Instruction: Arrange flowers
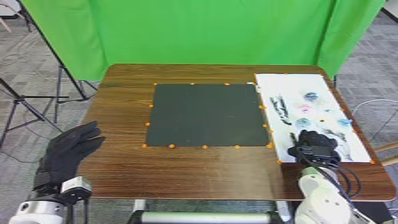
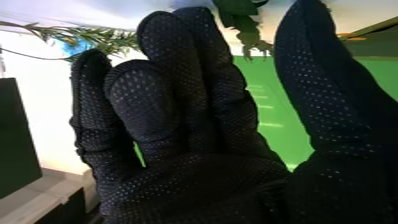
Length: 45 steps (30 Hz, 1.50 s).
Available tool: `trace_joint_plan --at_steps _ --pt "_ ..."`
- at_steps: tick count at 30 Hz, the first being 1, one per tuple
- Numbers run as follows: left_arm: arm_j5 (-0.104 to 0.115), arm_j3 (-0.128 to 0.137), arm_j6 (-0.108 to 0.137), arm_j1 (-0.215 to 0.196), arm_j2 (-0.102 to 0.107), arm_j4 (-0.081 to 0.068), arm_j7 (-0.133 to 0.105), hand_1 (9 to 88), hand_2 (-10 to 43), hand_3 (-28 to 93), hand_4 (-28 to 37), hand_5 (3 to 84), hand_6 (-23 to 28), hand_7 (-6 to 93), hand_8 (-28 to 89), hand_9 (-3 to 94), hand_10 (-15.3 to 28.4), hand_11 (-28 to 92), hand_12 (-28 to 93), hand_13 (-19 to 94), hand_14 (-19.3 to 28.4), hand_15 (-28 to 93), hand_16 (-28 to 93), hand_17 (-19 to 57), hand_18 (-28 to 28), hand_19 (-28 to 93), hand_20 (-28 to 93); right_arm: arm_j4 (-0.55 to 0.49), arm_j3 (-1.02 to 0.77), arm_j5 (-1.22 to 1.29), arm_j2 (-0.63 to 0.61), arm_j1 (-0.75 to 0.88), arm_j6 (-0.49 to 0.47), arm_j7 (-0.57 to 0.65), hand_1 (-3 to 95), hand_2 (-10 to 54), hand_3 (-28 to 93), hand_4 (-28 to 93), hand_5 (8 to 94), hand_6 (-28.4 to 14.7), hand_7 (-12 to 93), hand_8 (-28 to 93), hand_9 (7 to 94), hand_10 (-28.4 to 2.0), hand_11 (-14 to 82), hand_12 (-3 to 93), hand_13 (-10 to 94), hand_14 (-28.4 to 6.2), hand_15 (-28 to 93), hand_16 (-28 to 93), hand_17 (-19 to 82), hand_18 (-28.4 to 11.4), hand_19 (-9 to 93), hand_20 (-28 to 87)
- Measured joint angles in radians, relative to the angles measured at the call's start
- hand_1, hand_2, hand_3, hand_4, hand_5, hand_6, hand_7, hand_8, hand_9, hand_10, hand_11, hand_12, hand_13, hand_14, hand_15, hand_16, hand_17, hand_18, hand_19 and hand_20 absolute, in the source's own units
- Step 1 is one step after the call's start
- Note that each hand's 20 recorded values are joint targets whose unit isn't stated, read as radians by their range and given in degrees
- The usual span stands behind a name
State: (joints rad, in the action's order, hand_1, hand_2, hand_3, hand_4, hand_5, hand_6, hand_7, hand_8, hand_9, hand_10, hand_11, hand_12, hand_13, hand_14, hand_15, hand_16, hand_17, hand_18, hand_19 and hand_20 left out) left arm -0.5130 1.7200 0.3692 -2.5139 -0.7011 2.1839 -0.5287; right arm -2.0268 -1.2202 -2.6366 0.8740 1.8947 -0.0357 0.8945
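Resting over the near end of the white sheet point(image 1: 322, 82) in the head view, the right hand point(image 1: 315, 145) is the nearer one; the blue bloom point(image 1: 303, 122) lies just beyond it, and the dark stem point(image 1: 281, 110) runs roughly along the sheet's length. The left hand point(image 1: 64, 152), loosely spread, is well apart from the sheet, across the counter point(image 1: 200, 175). Forward seems roomier than sideways, toward the counter's edge.

In the right wrist view the right hand is spread, thumb apart, pinching nothing, a leafy sprig point(image 2: 99, 37) past its fingers.
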Motion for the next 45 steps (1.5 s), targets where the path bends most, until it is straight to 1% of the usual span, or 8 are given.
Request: trace_joint_plan --at_steps 2,4,10,13,19,28,38,45 --pt "0.0 0.0 0.0 0.0 0.0 0.0 0.0 26.8 3.0 81 -21.5 42.3 11.8 19.4 -11 35.2 20.4 35 10 25 26.7 65 -14 -9.1 22.8 60 16 0.004 0.004 -0.002 0.0 -0.007 -0.007 0.0 39.5 -9.5 75 -28 69.4 -4.4 38 6 70.0 -17.4 51.3 25.5 67 -12.6 78 25 35 -24.4 91 8" --pt "0.0 0.0 -0.001 0.0 0.0 0.0 0.001 26.8 3.0 81 -21.5 42.3 11.8 19.4 -11 35.2 20.4 35 10 25 26.7 65 -14 -9.1 22.7 60 16 0.009 0.006 -0.002 0.002 -0.015 -0.012 0.0 41.8 -9.5 74 -28 69.9 -4.4 38 8 70.7 -17.1 51.6 25.7 67 -12.3 78 25 35 -24.2 91 8" --pt "-0.002 0.005 -0.005 0.001 -0.002 0.0 0.006 26.8 3.0 81 -21.5 42.3 11.8 19.5 -11 35.2 20.4 35 10 25 26.7 65 -14 -9.0 22.7 60 16 0.022 0.009 -0.002 0.02 -0.038 -0.033 0.003 47.0 -9.5 70 -28 72.2 -4.0 39 10 72.7 -16.0 52.3 26.5 69 -11.4 77 25 37 -23.7 92 8" --pt "-0.003 0.008 -0.006 0.001 -0.003 0.0 0.008 26.8 3.0 81 -21.4 42.3 11.7 19.5 -11 35.2 20.4 35 10 25 26.7 65 -14 -9.0 22.7 60 16 0.026 0.007 -0.001 0.027 -0.042 -0.038 0.007 48.9 -9.5 70 -28 73.8 -3.6 39 11 75.0 -14.7 49.6 31.8 71 -11.0 77 25 38 -23.7 92 8" --pt "-0.006 0.017 -0.008 -0.001 -0.009 0.0 0.013 26.8 3.0 81 -21.4 42.3 11.8 19.5 -11 35.2 20.4 35 10 25 26.7 65 -14 -9.1 22.8 60 16 0.028 -0.006 0.015 0.039 -0.044 -0.041 0.007 53.8 -9.5 69 -28 78.6 -2.2 38 12 79.7 -13.1 47.6 35.0 75 -10.1 76 26 40 -23.7 93 10" --pt "-0.008 0.022 -0.008 -0.008 -0.015 0.0 0.016 26.7 3.0 82 -21.4 42.3 11.8 19.6 -11 35.2 20.3 35 10 25 26.7 65 -14 -9.1 22.8 60 16 0.025 -0.021 0.04 0.046 -0.042 -0.034 -0.002 53.5 -9.5 74 -28 80.9 -3.1 35 20 81.2 -13.2 49.7 34.9 77 -9.3 77 28 41 -23.8 93 15" --pt "-0.008 0.022 -0.008 -0.012 -0.016 0.001 0.017 26.7 3.0 82 -21.5 42.3 11.8 19.6 -11 35.2 20.3 35 10 25 26.7 65 -14 -9.1 22.8 60 16 0.039 -0.026 0.047 0.038 -0.027 0.061 -0.012 53.0 -9.5 76 -28 82.0 -3.9 34 22 81.6 -13.4 51.2 35.3 78 -9.0 78 28 41 -23.5 93 17" --pt "-0.005 0.024 -0.006 -0.028 -0.012 0.003 0.009 26.7 3.0 82 -21.5 42.3 11.8 19.6 -11 35.2 20.3 35 9 25 26.7 65 -14 -9.1 22.8 60 16 0.03 -0.026 0.065 0.013 -0.018 0.079 -0.011 52.5 -9.5 77 -28 82.6 -4.2 34 22 81.9 -13.7 51.5 35.1 78 -9.3 78 28 41 -23.8 93 19"
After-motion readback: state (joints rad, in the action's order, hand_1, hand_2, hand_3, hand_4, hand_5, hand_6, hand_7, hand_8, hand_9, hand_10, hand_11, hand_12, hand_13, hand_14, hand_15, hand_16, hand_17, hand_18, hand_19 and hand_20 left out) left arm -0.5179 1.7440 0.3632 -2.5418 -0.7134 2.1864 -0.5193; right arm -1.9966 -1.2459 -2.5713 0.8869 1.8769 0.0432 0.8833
